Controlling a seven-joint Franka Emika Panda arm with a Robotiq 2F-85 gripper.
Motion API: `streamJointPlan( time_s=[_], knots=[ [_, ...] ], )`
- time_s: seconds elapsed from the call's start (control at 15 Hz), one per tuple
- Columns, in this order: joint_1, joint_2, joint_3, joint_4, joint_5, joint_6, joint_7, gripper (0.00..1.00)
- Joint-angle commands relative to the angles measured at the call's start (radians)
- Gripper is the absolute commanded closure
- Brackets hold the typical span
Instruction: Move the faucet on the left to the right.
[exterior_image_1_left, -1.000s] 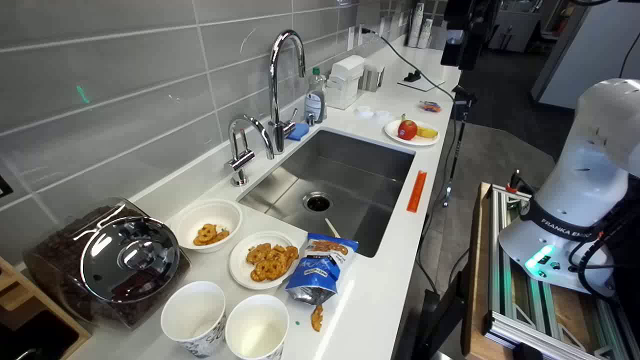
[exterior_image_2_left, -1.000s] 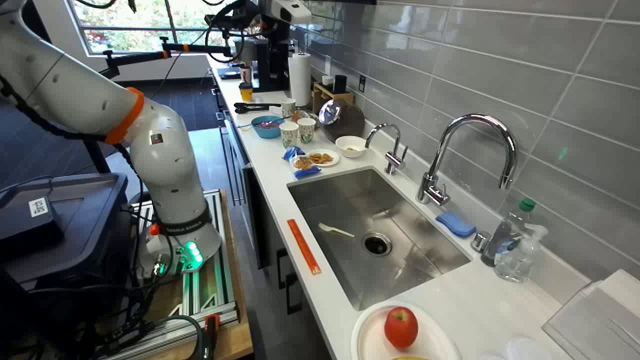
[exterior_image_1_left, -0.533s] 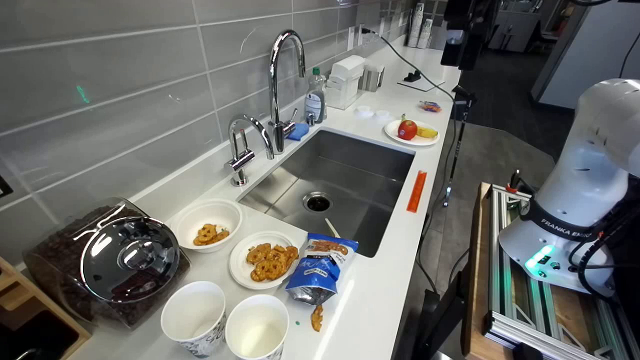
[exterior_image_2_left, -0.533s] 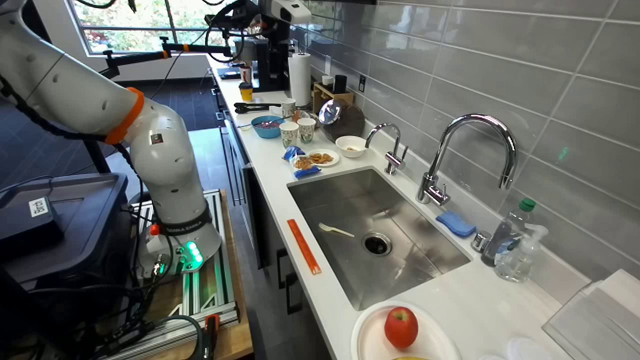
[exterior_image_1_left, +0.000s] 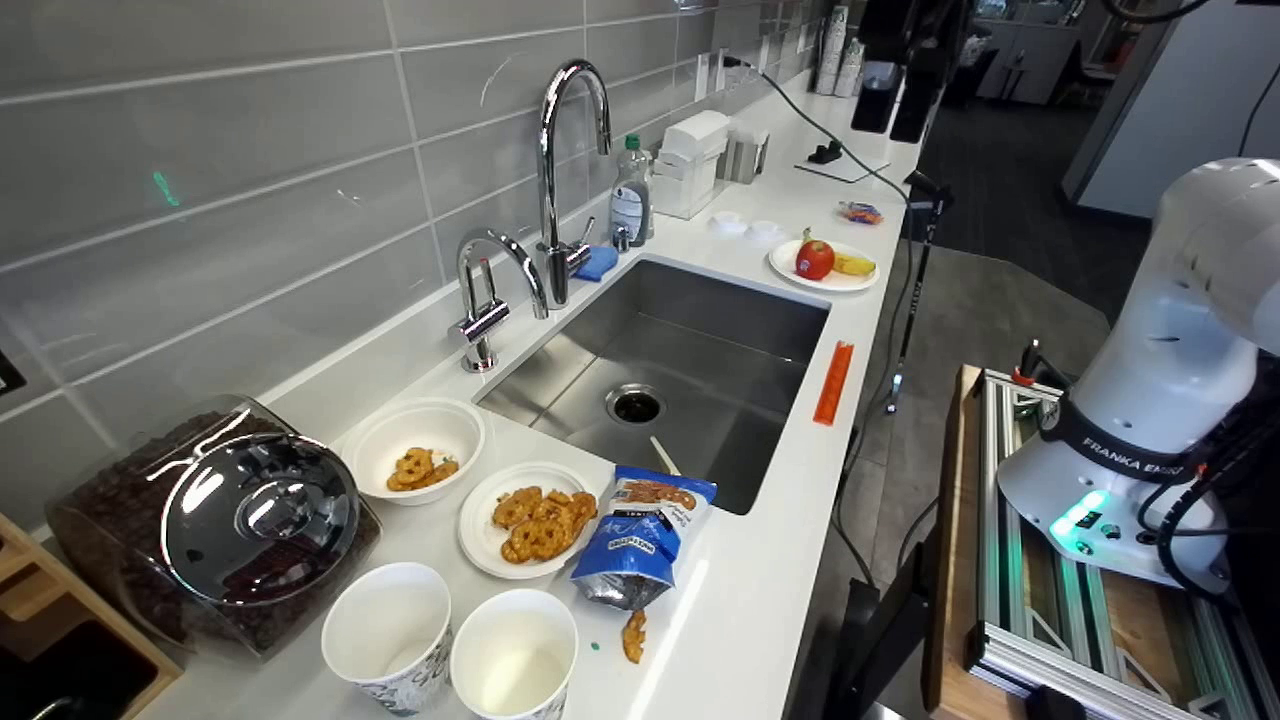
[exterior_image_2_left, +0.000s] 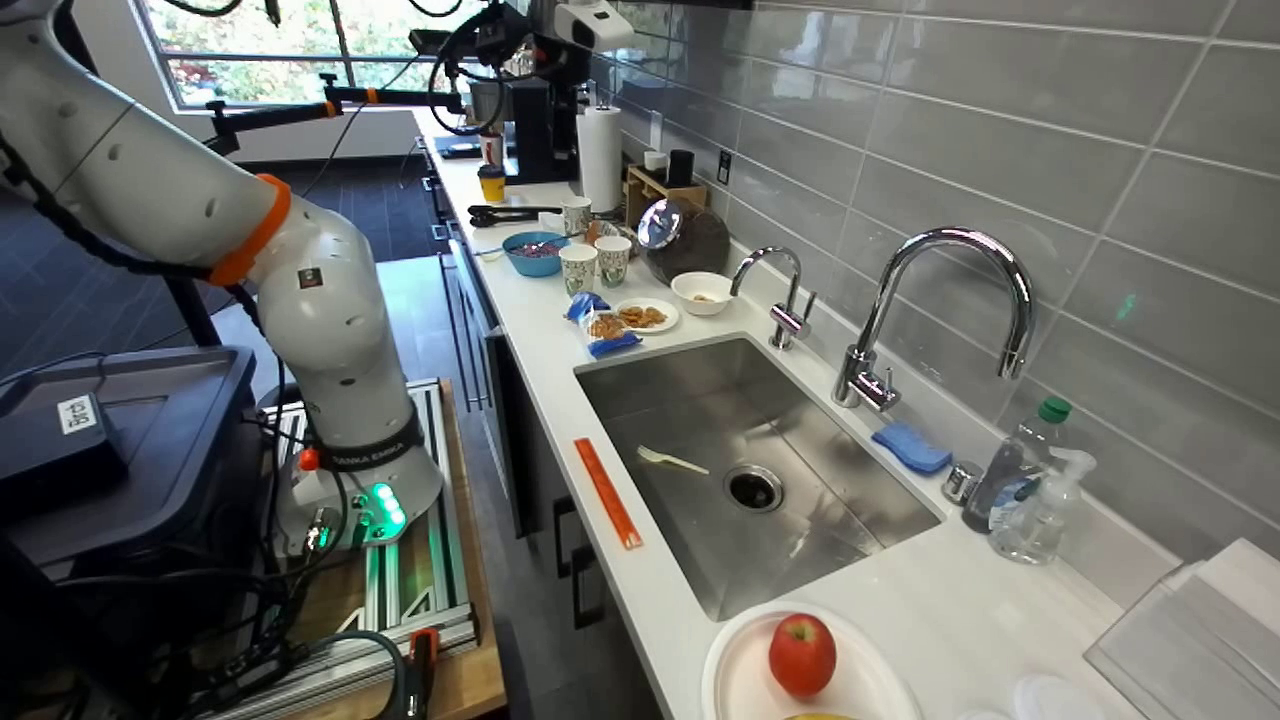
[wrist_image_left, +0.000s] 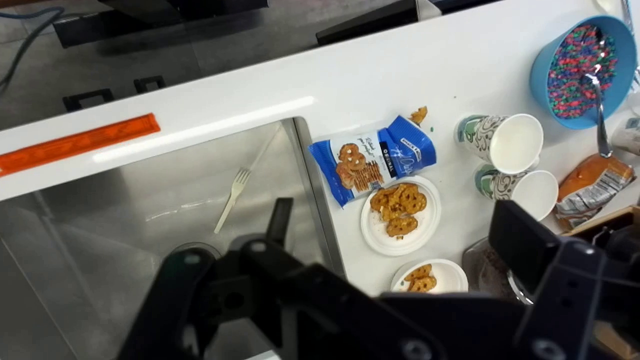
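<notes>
Wht counter (wrist_image_left: 365, 95) below claw (wrist_image_left: 400, 230), tile wall (exterior_image_2_left: 1000, 120) to claw's side. Claw's spread, released. Beneath: sink (wrist_image_left: 125, 190) w/ fork (wrist_image_left: 232, 200), plate (wrist_image_left: 380, 235) w/ pretzels (wrist_image_left: 401, 226), blue bowl (wrist_image_left: 541, 85) w/ multicol bits (wrist_image_left: 575, 75).

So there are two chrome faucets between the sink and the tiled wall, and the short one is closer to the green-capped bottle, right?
Not quite: the tall chrome gooseneck faucet is closer to the green-capped bottle, and the short chrome faucet farther, as both exterior views show. Both do stand between the sink and the tiled wall.
</notes>
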Motion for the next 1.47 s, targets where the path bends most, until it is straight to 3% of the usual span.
streamJointPlan(
  time_s=[0.0,0.07,0.13,0.2,0.4,0.8,0.93,1.4],
  knots=[
    [-0.020,0.122,0.020,0.030,0.011,0.120,-0.038,0.00],
    [-0.018,0.162,0.026,0.039,0.004,0.164,-0.043,0.00],
    [-0.022,0.198,0.035,0.044,-0.020,0.214,-0.045,0.25],
    [-0.018,0.241,0.037,0.055,-0.030,0.256,-0.056,0.25],
    [-0.016,0.371,0.052,0.094,-0.079,0.411,-0.056,0.50],
    [-0.031,0.603,0.075,0.199,-0.322,0.682,0.022,0.96],
    [-0.024,0.668,0.068,0.237,-0.394,0.727,0.050,1.00],
    [0.027,0.859,0.014,0.370,-0.634,0.824,0.205,1.00]
  ],
)
